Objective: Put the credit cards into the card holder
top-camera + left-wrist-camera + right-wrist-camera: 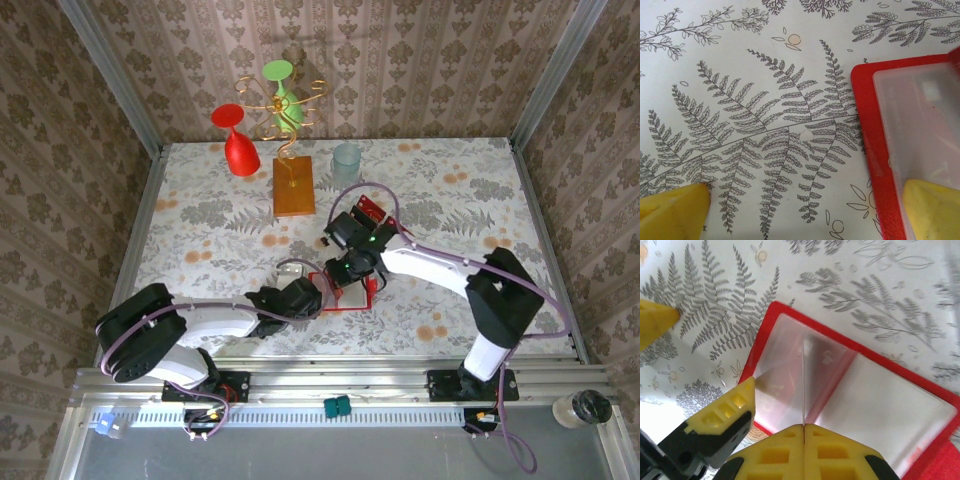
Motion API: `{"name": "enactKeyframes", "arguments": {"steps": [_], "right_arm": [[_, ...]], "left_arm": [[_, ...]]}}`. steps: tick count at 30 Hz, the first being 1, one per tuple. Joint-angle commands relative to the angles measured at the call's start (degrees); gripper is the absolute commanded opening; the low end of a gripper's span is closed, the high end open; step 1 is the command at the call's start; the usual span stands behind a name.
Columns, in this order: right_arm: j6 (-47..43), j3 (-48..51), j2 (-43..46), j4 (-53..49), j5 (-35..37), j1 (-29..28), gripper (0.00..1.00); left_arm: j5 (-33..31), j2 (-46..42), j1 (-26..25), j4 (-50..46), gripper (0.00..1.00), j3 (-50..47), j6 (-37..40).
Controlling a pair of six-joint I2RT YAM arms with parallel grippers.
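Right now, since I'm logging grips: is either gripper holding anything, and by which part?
The right gripper pinches a credit card by one end; the left gripper, open, holds nothing.

Left claw (312,298) and right claw (346,268) over open red card holder (352,300), orange block (293,187) behind

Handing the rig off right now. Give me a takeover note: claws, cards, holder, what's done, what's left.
Left claw: open, holding nothing, one finger over the card holder.
Right claw: shut, pinching a credit card over the card holder.
The card holder lies open between the claws. The other credit cards sit farther back, beyond the right claw.
Done: the card holder is open.
Left: no card visible in its pockets, so all cards still go in.
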State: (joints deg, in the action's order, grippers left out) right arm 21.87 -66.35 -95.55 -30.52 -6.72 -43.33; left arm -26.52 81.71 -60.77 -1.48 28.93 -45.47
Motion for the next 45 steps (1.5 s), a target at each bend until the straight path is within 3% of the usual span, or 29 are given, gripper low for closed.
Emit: {"name": "enactKeyframes", "arguments": {"steps": [1, 11, 19, 45], "right_arm": [[4.9, 5.0, 5.8, 4.8, -2.3, 2.7, 0.00], [18.5, 26.0, 17.7, 30.3, -6.0, 6.5, 0.00], [24.6, 34.4, 17.4, 44.7, -6.0, 6.5, 0.00], [26.4, 38.3, 9.5, 54.2, -5.8, 6.5, 0.00]], "left_arm": [[-1.5, 0.9, -0.7, -4.2, 1.00, 0.4, -1.7], [-2.1, 1.0, -1.2, -5.5, 1.00, 0.5, -2.7], [-2.4, 0.9, -1.2, -5.6, 1.00, 0.5, -3.0], [-2.2, 1.2, -1.3, -4.8, 1.00, 0.2, -3.3]]}}
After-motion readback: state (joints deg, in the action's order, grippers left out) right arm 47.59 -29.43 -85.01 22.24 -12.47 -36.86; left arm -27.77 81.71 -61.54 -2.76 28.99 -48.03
